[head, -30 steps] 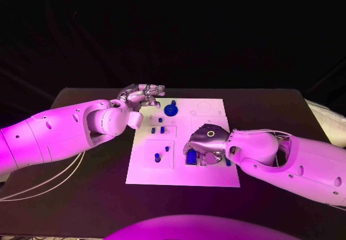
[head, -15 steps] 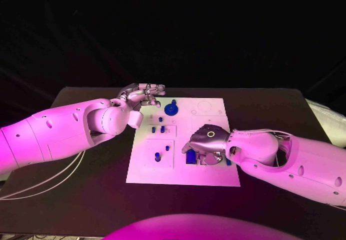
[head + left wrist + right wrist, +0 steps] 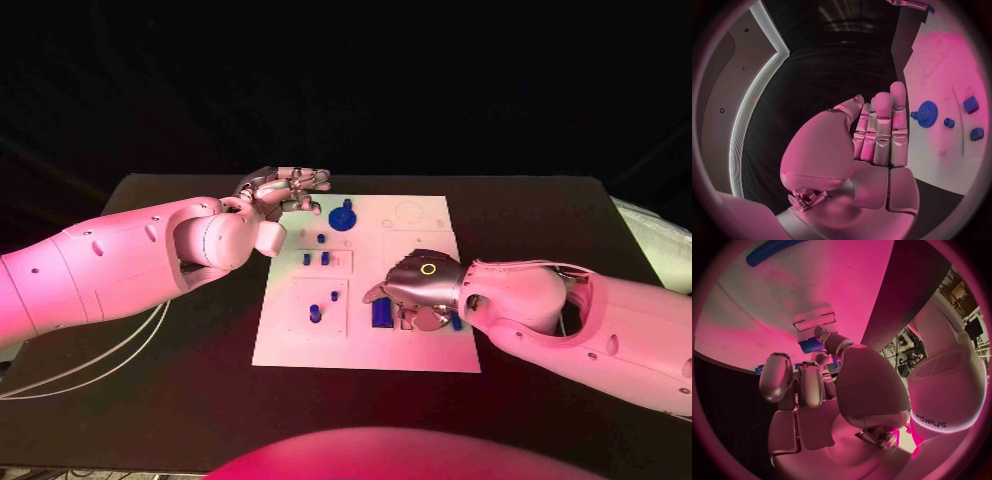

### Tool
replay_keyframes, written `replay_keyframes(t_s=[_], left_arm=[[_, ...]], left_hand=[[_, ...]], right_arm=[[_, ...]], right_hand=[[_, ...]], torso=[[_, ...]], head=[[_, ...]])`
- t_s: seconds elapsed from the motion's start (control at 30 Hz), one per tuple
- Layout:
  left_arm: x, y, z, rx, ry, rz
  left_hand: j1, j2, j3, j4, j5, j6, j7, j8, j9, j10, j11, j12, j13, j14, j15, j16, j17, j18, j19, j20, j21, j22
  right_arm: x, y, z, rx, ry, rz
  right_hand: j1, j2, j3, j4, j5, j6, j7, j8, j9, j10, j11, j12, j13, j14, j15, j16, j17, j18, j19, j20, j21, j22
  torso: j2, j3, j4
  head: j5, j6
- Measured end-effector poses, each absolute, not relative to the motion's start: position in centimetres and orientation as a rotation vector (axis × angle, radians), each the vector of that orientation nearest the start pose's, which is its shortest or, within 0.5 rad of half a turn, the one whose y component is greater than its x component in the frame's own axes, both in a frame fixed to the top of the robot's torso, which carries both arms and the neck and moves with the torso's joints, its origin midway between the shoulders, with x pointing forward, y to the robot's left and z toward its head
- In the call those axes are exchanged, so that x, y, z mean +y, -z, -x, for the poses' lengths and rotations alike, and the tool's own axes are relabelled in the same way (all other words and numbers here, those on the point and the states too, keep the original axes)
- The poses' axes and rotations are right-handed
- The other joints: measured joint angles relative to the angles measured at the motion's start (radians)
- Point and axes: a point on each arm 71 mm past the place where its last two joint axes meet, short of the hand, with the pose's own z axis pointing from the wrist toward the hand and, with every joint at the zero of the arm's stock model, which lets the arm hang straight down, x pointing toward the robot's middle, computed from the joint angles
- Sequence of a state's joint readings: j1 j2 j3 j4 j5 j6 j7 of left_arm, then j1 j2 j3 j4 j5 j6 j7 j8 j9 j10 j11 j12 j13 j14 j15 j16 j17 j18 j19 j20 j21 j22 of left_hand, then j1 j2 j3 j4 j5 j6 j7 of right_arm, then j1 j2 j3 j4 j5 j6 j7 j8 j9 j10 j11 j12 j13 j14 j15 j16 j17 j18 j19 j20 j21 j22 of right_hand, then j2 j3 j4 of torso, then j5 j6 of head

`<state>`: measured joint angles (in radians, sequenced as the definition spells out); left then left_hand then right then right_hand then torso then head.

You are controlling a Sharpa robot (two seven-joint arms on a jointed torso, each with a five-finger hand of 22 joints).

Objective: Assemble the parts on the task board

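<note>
The white task board [image 3: 418, 352] lies in the middle of the black table. A blue gear [image 3: 342, 216] stands near its far edge, also in the left wrist view as the blue gear [image 3: 927, 114]. Several small blue parts [image 3: 315, 259] stand in the board's left half. My left hand [image 3: 289, 186] hovers off the board's far left corner; its fingers [image 3: 881, 131] lie straight and hold nothing. My right hand [image 3: 417, 287] hovers over the board's near right area, fingers curled. The thumb and fingers there hold nothing. A blue block [image 3: 382, 313] stands beside that hand.
Bare black table [image 3: 173, 390] surrounds the board on all sides. A rectangular slot [image 3: 814, 321] in the board lies just beside the blue block. A long blue piece [image 3: 772, 251] lies farther off on the board.
My right hand and forearm have shifted slightly toward the near right. The left hand and the parts on the board are as before.
</note>
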<state>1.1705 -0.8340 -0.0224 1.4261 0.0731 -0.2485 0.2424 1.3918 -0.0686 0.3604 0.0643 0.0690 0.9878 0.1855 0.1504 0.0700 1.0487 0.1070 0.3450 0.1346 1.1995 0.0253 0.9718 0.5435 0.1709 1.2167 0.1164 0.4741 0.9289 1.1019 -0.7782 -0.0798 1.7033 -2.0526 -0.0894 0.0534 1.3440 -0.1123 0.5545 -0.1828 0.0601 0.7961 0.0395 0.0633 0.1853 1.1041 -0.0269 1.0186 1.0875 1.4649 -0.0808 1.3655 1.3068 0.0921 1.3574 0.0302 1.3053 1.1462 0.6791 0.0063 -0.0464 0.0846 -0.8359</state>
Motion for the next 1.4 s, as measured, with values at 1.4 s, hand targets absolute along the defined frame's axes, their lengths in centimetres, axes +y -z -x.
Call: replay_keyframes(t_s=[1.4], left_arm=[[23.5,20.5,-50.1,1.517,1.455,1.323]], left_hand=[[0.000,0.000,0.000,0.000,0.000,0.000,0.000,0.000,0.000,0.000,0.000,0.004,0.000,0.000,0.000,0.000,-0.001,0.000,0.000,0.000,0.000,-0.001]], right_arm=[[-22.9,22.3,-39.2,1.886,-0.526,-0.124]], right_hand=[[-0.240,-0.002,-0.375,0.377,0.267,0.249,0.065,0.099,0.039,0.165,0.049,0.057,-0.041,0.002,0.041,0.001,0.001,0.000,0.057,0.032,0.039,0.063]], torso=[[-0.004,0.0015,-0.0149]], head=[[-0.030,0.037]])
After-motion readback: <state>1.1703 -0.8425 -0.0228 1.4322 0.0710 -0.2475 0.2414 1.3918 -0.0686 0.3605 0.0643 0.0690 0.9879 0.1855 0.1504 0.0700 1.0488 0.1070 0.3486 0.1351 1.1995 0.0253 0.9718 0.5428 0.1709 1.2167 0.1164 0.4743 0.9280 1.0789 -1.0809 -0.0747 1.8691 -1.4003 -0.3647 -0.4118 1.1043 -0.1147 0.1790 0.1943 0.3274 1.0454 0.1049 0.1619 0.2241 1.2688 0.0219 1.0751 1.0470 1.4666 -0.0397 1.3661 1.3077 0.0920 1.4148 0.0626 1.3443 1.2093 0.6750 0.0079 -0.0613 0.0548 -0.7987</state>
